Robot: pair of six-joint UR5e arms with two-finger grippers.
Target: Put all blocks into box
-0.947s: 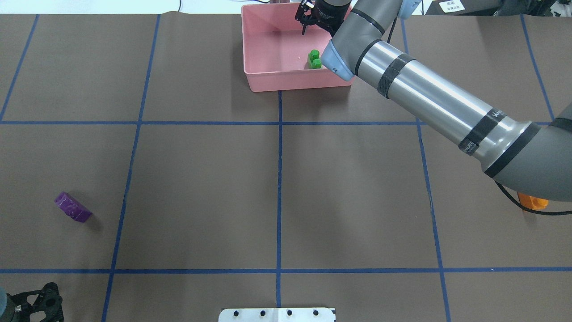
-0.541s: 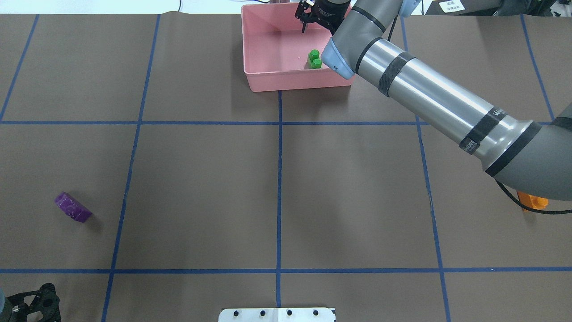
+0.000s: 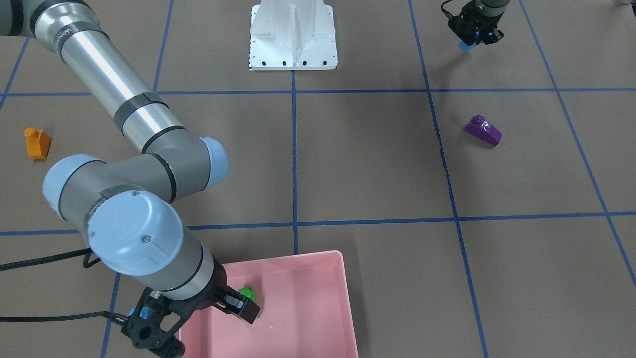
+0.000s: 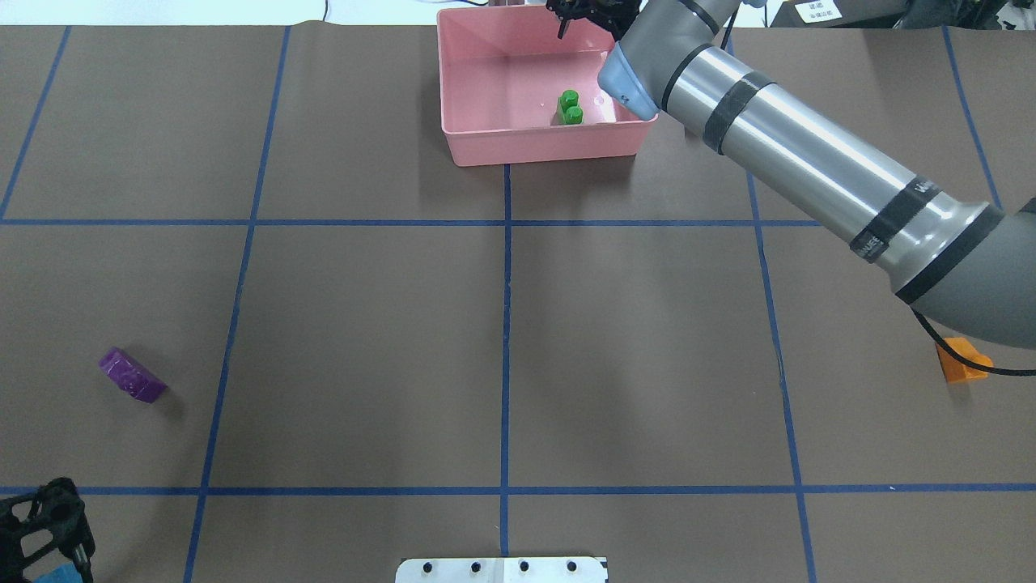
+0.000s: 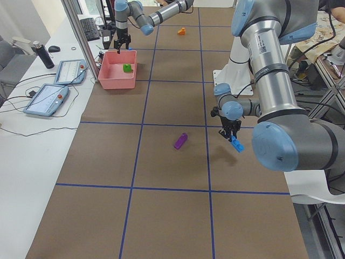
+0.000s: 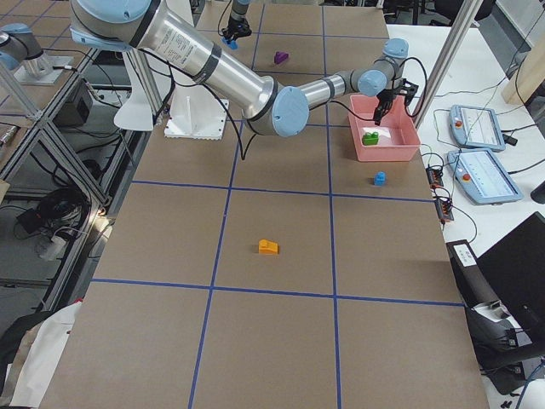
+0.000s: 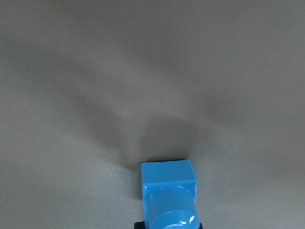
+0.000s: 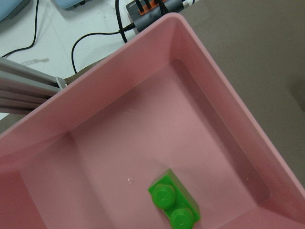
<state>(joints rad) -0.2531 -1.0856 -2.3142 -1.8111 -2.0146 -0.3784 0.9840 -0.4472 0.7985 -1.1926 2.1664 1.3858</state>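
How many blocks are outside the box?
4: purple block and orange block on the table, small blue block beside the box, second blue block in the left fingers.

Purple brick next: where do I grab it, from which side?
Come straight down on the purple brick and close across its two flat long sides, near the taller studded end; its top slopes, so pinching end to end would likely slip.

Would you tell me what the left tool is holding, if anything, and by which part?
The left tool grips a blue brick by its upper end; the lower end hangs free below it.
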